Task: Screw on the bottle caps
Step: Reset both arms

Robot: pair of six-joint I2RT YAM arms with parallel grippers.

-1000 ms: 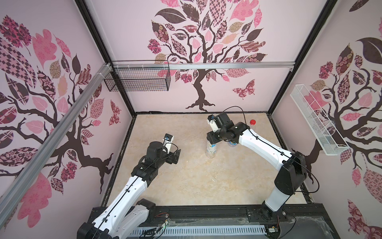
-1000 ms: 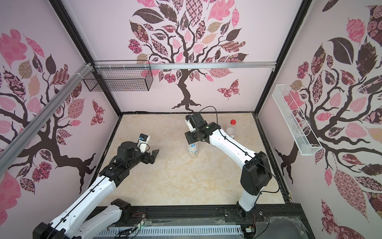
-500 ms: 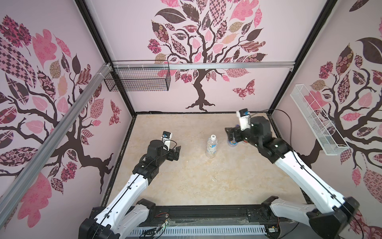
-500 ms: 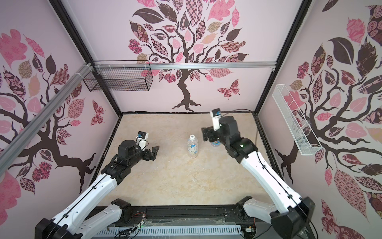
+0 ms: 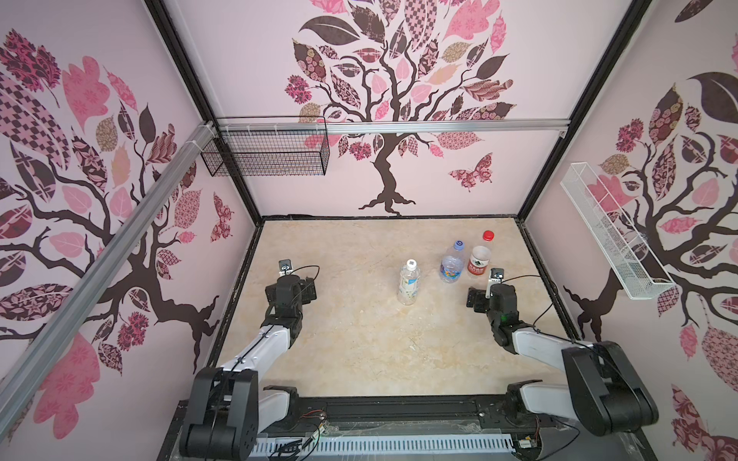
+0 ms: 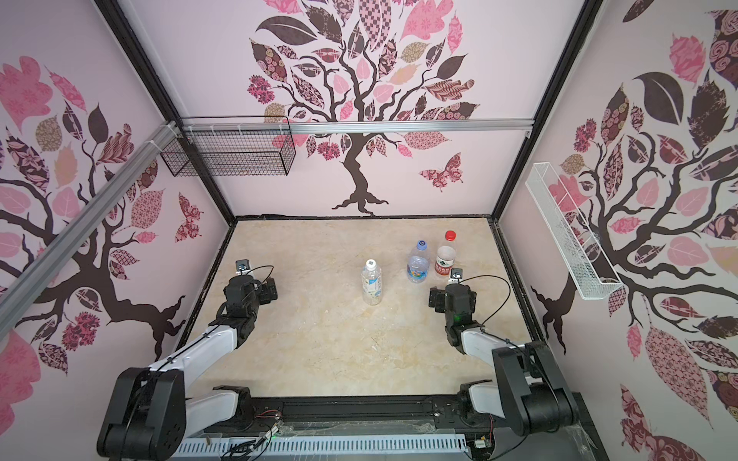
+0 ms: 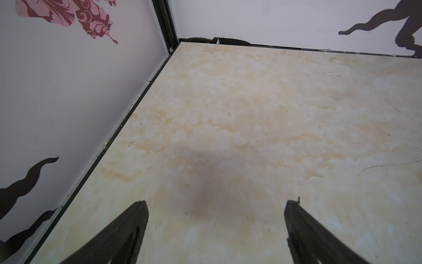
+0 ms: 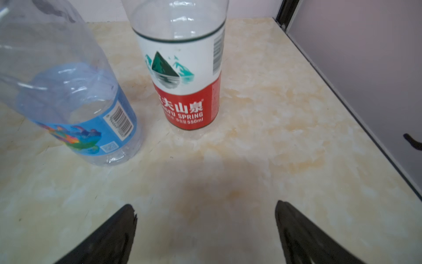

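Three clear bottles stand upright on the marble table in both top views. The taller one with the white-green label [image 5: 408, 281] stands mid-table with a white cap [image 5: 411, 263] on its neck. To its right the squat bluish bottle [image 5: 451, 266] carries a blue cap [image 5: 459, 242]. Beside that, the red-labelled bottle [image 5: 478, 260] carries a red cap [image 5: 488, 235]. My right gripper [image 5: 474, 299] hangs open and empty just in front of those two; its wrist view shows the bluish bottle [image 8: 75, 98] and the red-labelled bottle [image 8: 185, 75] beyond the gripper [image 8: 205, 204]. My left gripper [image 5: 309, 290] is open over bare table [image 7: 228, 114] at the left.
A black wire basket [image 5: 265, 153] hangs on the back wall and a white wire shelf [image 5: 611, 235] on the right wall. The side walls stand close to both arms. The left wall's black floor edge [image 7: 127, 114] runs beside the left gripper [image 7: 215, 202].
My right gripper has let go at the white-capped bottle's top and swung back to the front right, now open. The left arm has drawn back slightly.
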